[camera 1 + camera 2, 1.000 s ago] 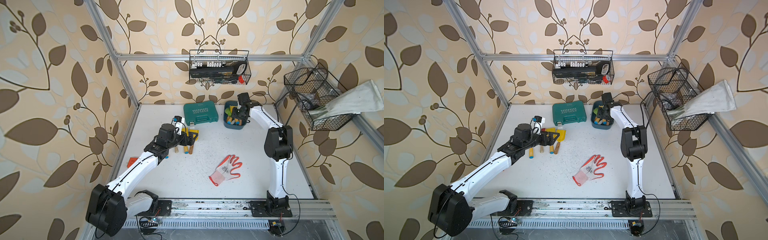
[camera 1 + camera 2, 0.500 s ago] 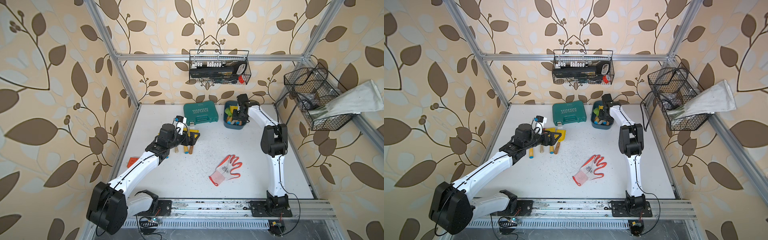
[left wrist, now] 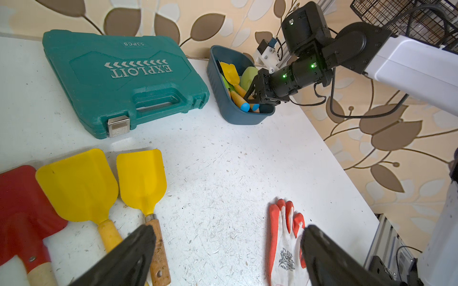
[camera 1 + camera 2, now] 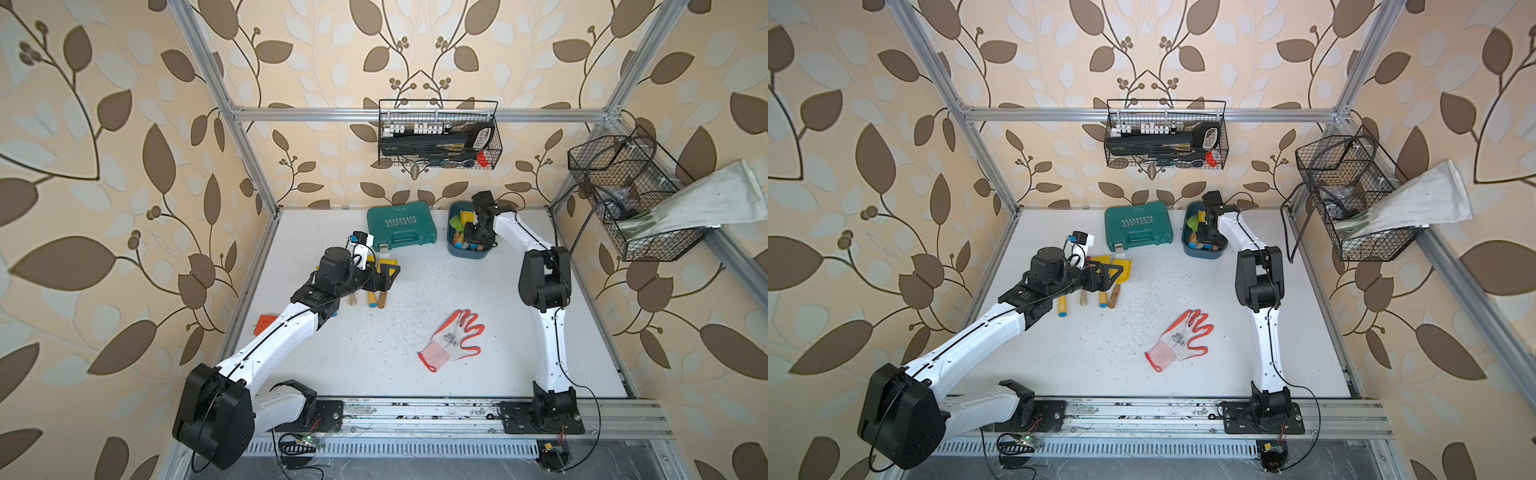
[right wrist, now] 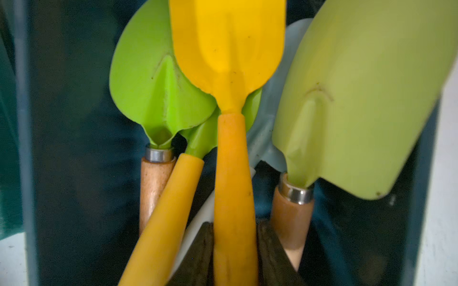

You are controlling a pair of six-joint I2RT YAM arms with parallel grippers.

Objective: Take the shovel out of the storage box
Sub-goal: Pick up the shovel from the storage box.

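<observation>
My right gripper (image 5: 234, 225) has just clenched the yellow shovel (image 5: 228, 49) in the storage box (image 3: 238, 116), seemingly snugly. My left gripper (image 3: 228, 247) gapes; lifting with the right one follows.

yellow shovel (image 5: 228, 49) blade cropped, wire basket (image 4: 388, 160) contents unclear

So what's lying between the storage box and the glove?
Nothing: only bare, speckled table between storage box and glove, seen in the left wrist view.
</observation>
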